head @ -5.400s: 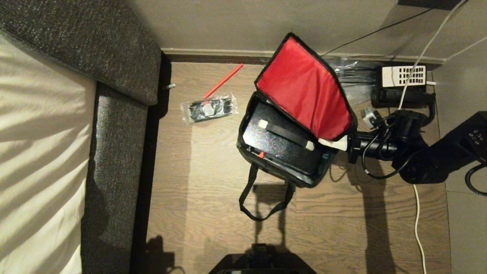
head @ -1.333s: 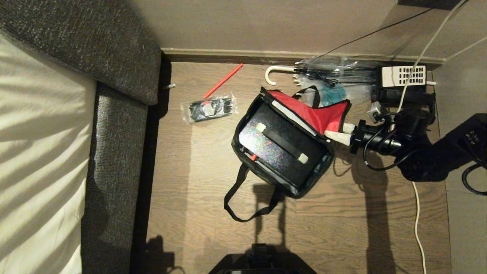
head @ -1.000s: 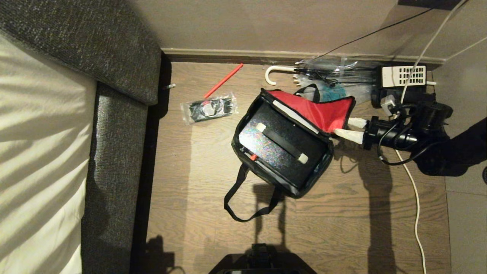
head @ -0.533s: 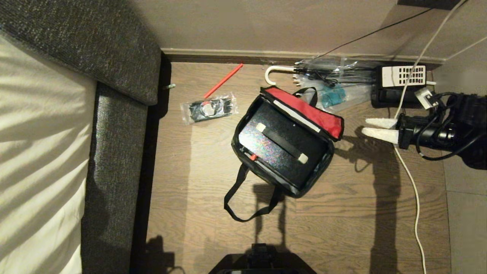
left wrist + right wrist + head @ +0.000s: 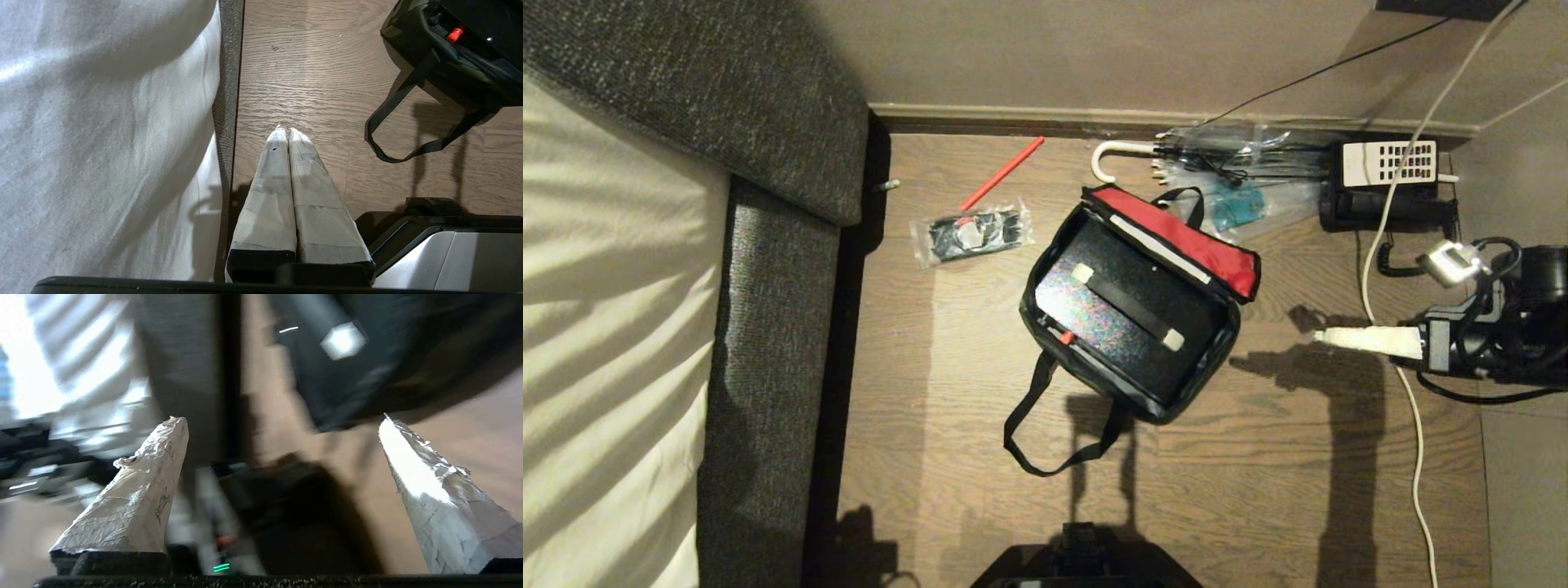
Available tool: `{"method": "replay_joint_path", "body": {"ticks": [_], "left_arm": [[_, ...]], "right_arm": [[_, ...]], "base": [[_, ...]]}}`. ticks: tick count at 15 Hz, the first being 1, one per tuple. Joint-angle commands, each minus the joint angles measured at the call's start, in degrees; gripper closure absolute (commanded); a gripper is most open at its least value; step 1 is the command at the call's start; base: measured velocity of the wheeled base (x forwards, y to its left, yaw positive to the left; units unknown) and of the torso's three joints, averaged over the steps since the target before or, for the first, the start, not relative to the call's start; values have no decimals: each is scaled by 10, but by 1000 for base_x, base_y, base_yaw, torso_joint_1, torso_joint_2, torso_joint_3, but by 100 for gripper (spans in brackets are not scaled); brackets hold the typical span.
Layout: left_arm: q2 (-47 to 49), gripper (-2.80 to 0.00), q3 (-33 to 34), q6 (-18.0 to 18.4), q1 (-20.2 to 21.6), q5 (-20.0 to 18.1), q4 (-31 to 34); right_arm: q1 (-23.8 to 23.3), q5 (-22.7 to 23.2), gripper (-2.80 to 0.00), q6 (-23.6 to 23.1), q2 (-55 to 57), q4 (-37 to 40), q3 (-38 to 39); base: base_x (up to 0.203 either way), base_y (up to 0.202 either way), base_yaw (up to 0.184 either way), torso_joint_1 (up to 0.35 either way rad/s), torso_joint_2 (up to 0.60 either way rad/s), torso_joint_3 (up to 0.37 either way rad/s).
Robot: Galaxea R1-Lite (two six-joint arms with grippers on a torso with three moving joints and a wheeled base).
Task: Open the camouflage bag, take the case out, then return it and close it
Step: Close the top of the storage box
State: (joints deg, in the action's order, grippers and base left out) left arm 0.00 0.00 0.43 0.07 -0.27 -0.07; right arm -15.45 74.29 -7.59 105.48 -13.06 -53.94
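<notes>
Right end effector [image 5: 1327,336] hangs over the wooden floor [image 5: 1241,490] with its taped fingers [image 5: 139,490] spread wide and nothing between them. Well apart from its tips, on the side away from the arm, the camouflage bag [image 5: 1094,384] lies open on the floor, red-lined flap [image 5: 1184,241] folded back, the case [image 5: 1127,314] flat inside it. Left end effector [image 5: 284,131] is pressed closed and empty, beside the bed [image 5: 102,134], the bag's strap [image 5: 404,122] near its tips
</notes>
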Motion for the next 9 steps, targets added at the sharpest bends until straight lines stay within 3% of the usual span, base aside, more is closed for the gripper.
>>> {"method": "replay_joint_path", "body": {"ticks": [1,5,8,9], "left_arm": [[0,0,1,0,0,0,0],[0,0,1,0,0,0,-1],[0,0,1,0,0,0,0],[0,0,1,-1,0,0,0]], "right_arm": [[2,29,0,-1,-15,36,3],[33,25,0,-2,-15,47,-7],[60,-48,0,39,-11,72,-24],[75,-96,0,88,-12,86,-28]], "base": [[0,0,0,0,0,0],[0,0,0,0,0,0],[0,0,0,0,0,0],[0,0,0,0,0,0]]}}
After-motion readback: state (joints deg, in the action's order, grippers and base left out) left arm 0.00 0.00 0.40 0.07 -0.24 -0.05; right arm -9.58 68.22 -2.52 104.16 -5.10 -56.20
